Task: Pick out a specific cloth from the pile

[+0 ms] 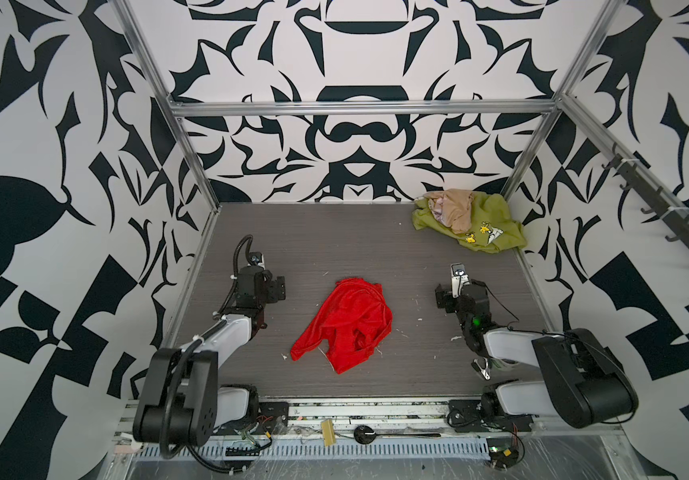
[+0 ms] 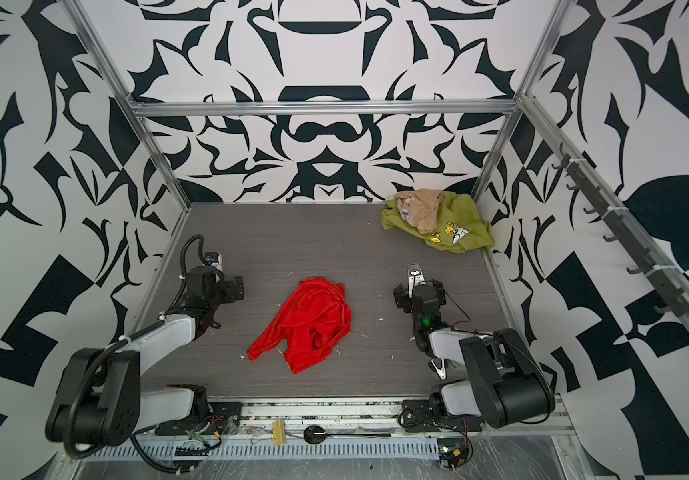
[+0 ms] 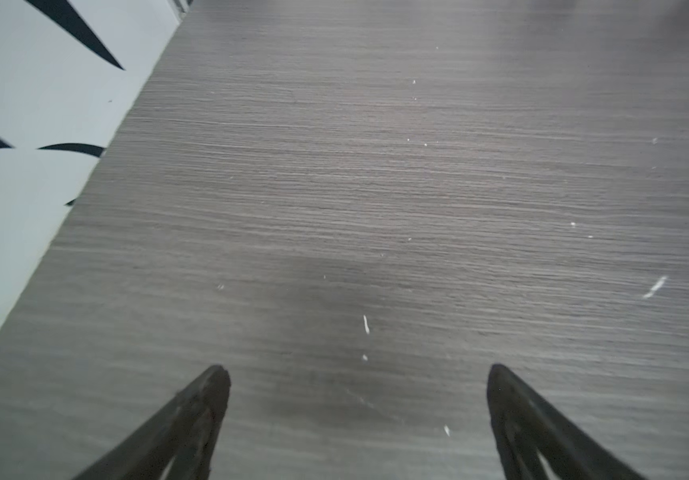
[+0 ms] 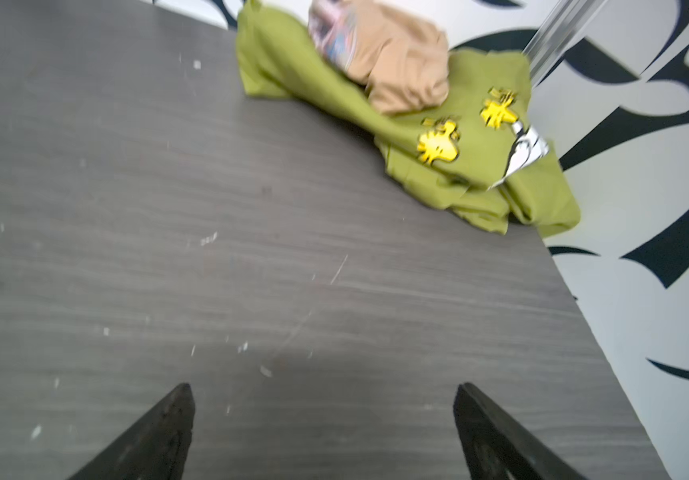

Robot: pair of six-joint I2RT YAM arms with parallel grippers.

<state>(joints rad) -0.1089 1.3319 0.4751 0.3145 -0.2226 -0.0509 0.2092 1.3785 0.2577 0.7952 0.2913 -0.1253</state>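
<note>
The cloth (image 1: 344,324) (image 2: 305,324), a crumpled bright red garment, lies alone on the grey table near its middle front, between the two arms. The pile (image 1: 471,222) (image 2: 438,220) sits in the far right corner: an olive-green shirt (image 4: 479,174) with yellow cartoon print and a beige-tan garment (image 4: 401,62) on top of it. My left gripper (image 1: 265,286) (image 3: 359,369) hovers left of the red cloth, open, with only bare table between its fingers. On the cloth's right, my right gripper (image 1: 461,295) (image 4: 325,388) stands open and empty, facing the pile.
Patterned walls and metal frame posts (image 1: 529,145) close in the table (image 1: 334,241) at the back and both sides. A rail of dark hooks (image 1: 662,208) runs along the right wall. Small white scraps dot the table. A black spoon-like tool (image 1: 365,434) lies beyond the front edge.
</note>
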